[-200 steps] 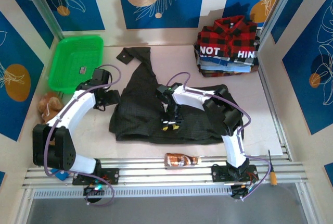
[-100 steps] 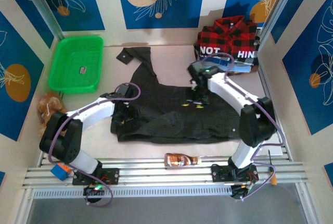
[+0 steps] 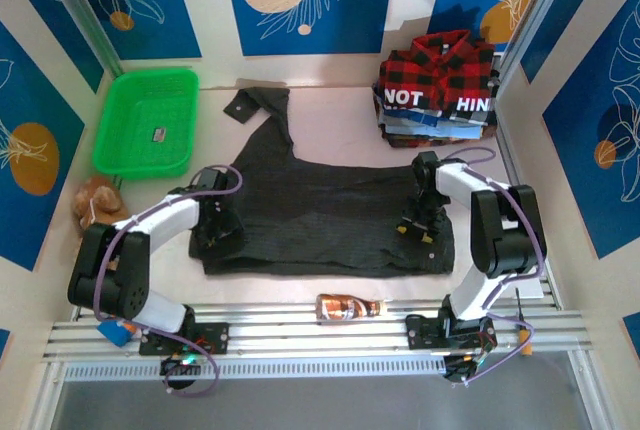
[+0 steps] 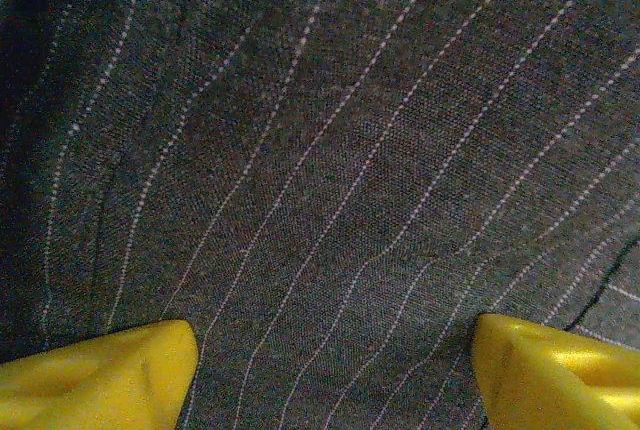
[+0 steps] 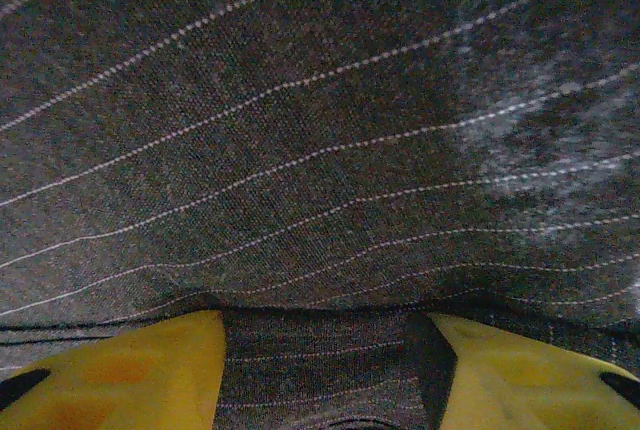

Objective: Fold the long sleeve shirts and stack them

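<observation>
A dark charcoal long sleeve shirt (image 3: 320,210) with fine pale stripes lies spread flat on the table, one sleeve (image 3: 262,110) running toward the back. My left gripper (image 3: 213,233) rests on its left edge. In the left wrist view this gripper (image 4: 335,350) stands open, its yellow fingertips (image 4: 120,370) wide apart on the striped cloth (image 4: 330,150). My right gripper (image 3: 413,227) sits on the shirt's right part. In the right wrist view it (image 5: 320,350) is open, with a fold edge (image 5: 320,302) of the cloth lying across its tips. A red-and-black plaid shirt (image 3: 440,62) tops a folded stack.
The folded stack (image 3: 437,110) stands at the back right. A green basket (image 3: 145,120) is at the back left, a brown soft object (image 3: 95,200) below it. A brown bottle (image 3: 350,307) lies at the front edge, an orange-handled tool (image 3: 522,335) on the rail.
The right gripper has swept from the shirt's middle out to its right side and the left gripper has shifted along its left edge. The shirt body's left edge has moved a little farther left.
</observation>
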Controlling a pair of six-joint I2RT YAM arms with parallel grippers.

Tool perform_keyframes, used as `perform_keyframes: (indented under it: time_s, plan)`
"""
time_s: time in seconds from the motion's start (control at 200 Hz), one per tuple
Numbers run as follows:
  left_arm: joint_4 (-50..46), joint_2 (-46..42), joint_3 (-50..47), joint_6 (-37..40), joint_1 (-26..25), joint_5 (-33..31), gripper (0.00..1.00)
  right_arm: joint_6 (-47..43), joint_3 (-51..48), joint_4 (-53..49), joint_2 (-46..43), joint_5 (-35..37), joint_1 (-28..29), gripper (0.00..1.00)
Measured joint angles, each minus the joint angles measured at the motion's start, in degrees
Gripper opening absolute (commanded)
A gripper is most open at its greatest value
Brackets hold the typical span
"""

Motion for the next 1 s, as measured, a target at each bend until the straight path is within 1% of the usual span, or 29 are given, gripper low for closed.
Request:
perform_keyframes:
  time_s: [0.27,0.405,0.475,0.575,0.655,0.72,0.79,0.905,1.0]
  plan:
    - [-1.07,-1.53,-0.87,2.19,1.88,0.04,0.76,1.77,-3.04,2.32,-2.71,0.61,-1.51,0.55]
    - [-4.81,-4.26,-0.96,3.13,3.10,-0.15,0.77,1.75,-3.21,2.08,-4.76,1.16,-1.66,0.58]
    - [-7.04,-6.97,-0.17,3.50,3.10,0.33,0.80,1.64,-2.62,0.98,-6.91,1.49,-1.44,0.60]
    - [-10.12,-10.97,5.14,4.33,3.10,1.88,0.86,0.61,0.20,-0.94,-10.86,1.53,-1.18,0.64]
    - [-10.29,-11.43,12.70,5.97,3.10,4.17,0.87,-1.18,3.85,-1.70,-14.53,1.38,-1.14,0.66]
    - [-10.16,-8.85,20.09,8.57,3.10,6.47,0.87,-2.97,7.17,-2.23,-16.28,0.85,-1.14,0.66]
    - [-9.60,-3.52,28.28,12.22,3.10,8.22,0.87,-5.40,10.32,-2.49,-17.03,0.13,-1.14,0.69]
    - [-9.97,9.25,41.75,18.43,3.10,9.94,0.81,-8.98,13.14,-2.67,-17.11,-1.01,-1.18,0.70]
    - [-11.50,21.16,53.20,23.17,3.10,10.60,0.74,-11.28,13.94,-3.30,-17.09,-2.01,-1.25,0.70]
